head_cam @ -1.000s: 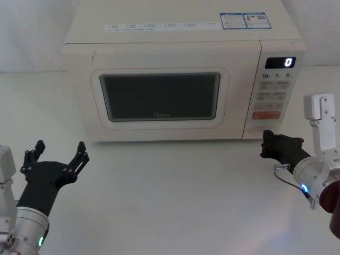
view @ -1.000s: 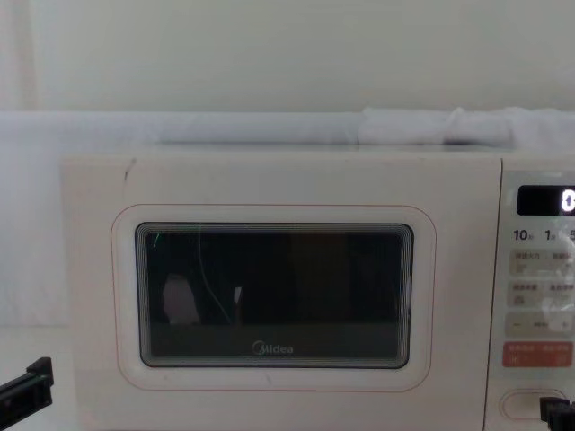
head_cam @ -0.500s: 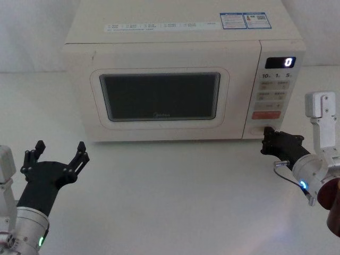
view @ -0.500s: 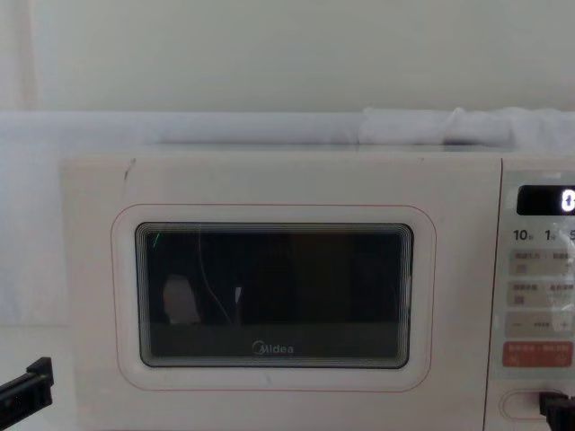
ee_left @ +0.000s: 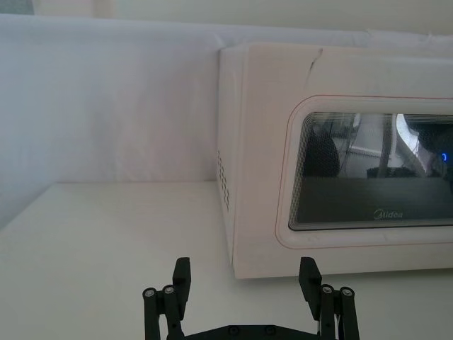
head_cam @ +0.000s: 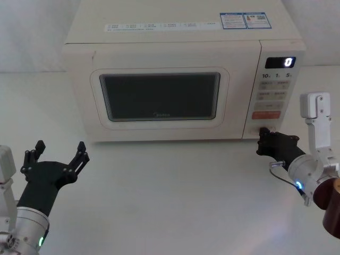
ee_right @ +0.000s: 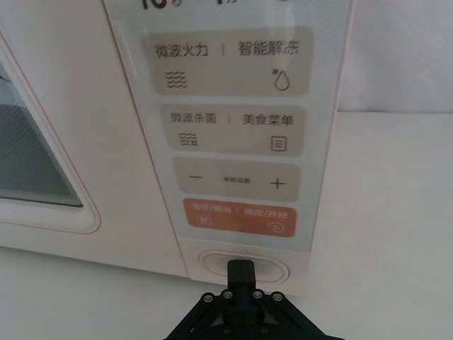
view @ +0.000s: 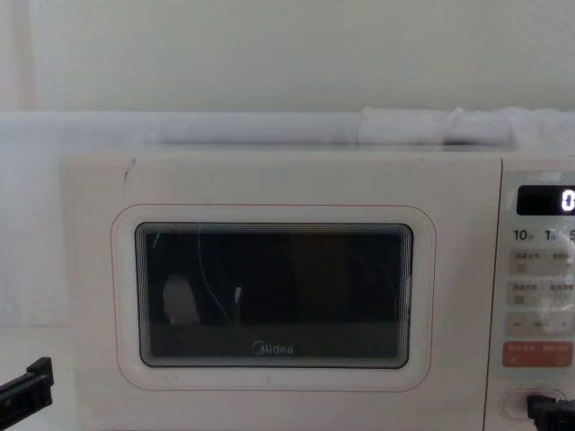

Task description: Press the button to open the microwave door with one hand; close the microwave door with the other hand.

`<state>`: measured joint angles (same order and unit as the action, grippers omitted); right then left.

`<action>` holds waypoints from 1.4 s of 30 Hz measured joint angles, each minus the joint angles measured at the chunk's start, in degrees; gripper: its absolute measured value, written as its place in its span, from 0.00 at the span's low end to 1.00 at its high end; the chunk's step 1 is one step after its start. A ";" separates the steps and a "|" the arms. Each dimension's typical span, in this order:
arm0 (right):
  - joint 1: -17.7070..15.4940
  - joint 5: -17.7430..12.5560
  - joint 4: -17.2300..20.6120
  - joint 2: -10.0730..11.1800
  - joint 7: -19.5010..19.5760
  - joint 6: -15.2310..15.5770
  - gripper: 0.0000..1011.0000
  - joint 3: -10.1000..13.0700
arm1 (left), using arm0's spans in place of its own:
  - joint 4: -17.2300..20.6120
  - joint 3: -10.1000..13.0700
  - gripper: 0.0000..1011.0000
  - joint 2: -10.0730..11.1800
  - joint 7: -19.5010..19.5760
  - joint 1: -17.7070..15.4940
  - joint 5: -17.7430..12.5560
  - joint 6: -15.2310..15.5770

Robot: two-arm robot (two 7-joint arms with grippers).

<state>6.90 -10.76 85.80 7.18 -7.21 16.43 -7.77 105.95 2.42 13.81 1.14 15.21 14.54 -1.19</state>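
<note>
Pressing its closed jaws against the button (ee_right: 245, 266) low on the microwave (head_cam: 175, 74) panel, the right gripper (head_cam: 264, 142) touches it; door (head_cam: 159, 95) shut. The left gripper (head_cam: 57, 154) hovers open-jawed over the counter (head_cam: 170, 196).

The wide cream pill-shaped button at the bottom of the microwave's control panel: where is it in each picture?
Head view: wide cream pill-shaped button at the panel's bottom, right claw tip against it.
Chest view: lower right corner.
Right wrist view: bottom centre, claw tip on it.
Left wrist view: out of frame.
Shared landmark: orange-red rectangular key, directly above the button.
</note>
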 joint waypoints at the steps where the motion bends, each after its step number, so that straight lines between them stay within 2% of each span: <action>1: 0.02 0.01 -0.06 -0.04 -0.02 -0.05 0.00 -0.03 | 0.00 0.00 0.99 0.00 0.00 0.00 0.00 0.00; 42: 1.70 0.67 -2.91 -1.52 0.54 -1.83 0.00 0.43 | 0.00 0.00 0.99 0.00 0.00 0.00 0.00 0.00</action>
<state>8.60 -10.09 82.89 5.66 -6.66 14.60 -7.34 105.95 2.42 13.80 1.14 15.21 14.54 -1.19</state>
